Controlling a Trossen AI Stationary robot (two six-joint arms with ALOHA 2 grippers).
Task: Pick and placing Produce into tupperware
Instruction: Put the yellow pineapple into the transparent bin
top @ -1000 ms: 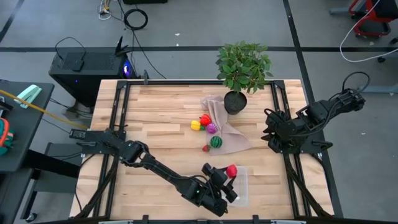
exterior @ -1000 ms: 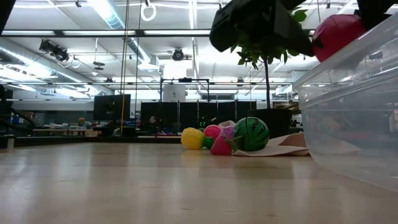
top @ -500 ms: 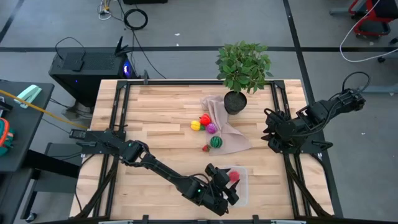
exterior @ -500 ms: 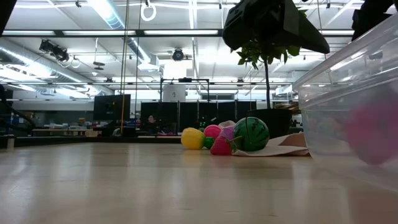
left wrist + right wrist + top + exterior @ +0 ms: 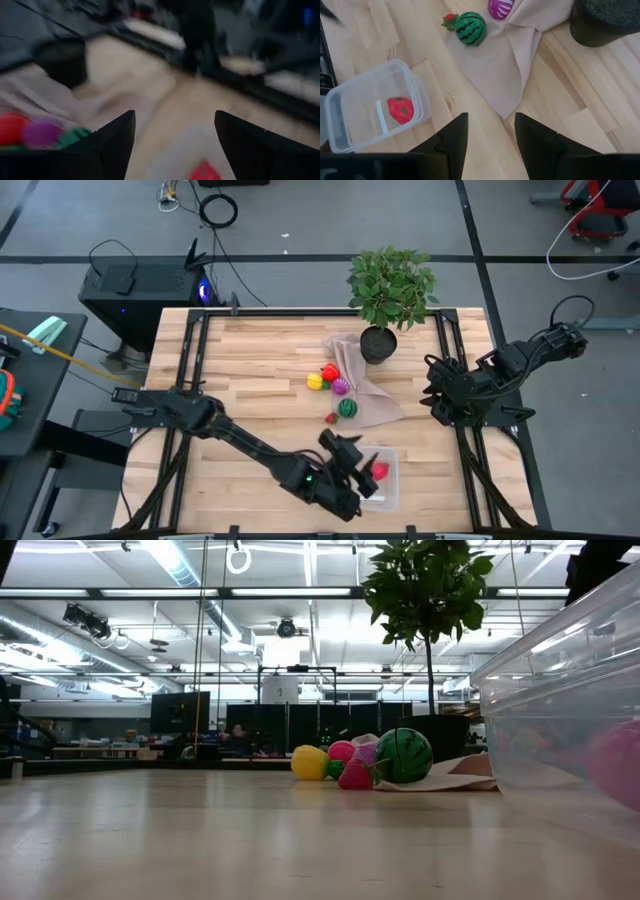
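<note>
Since a second ago my left gripper has let go of the red piece of produce and risen above the tupperware; that red piece now lies inside the clear container, seen from the right wrist as a red lump on its floor. My left arm reaches long and low from its base at the table's left edge, slanting across the boards toward the near right, with the wrist beside the container's left side. Its fingers stand apart with nothing between them (a plain gap, the wood showing through).

My right gripper waits folded at the right edge of the table, its fingers parted and empty, pointing down over the boards.

On the beige cloth near the potted plant the other pieces sit together: a yellow one, a red one, a magenta one, the striped green one and a small red one just beside it.
</note>
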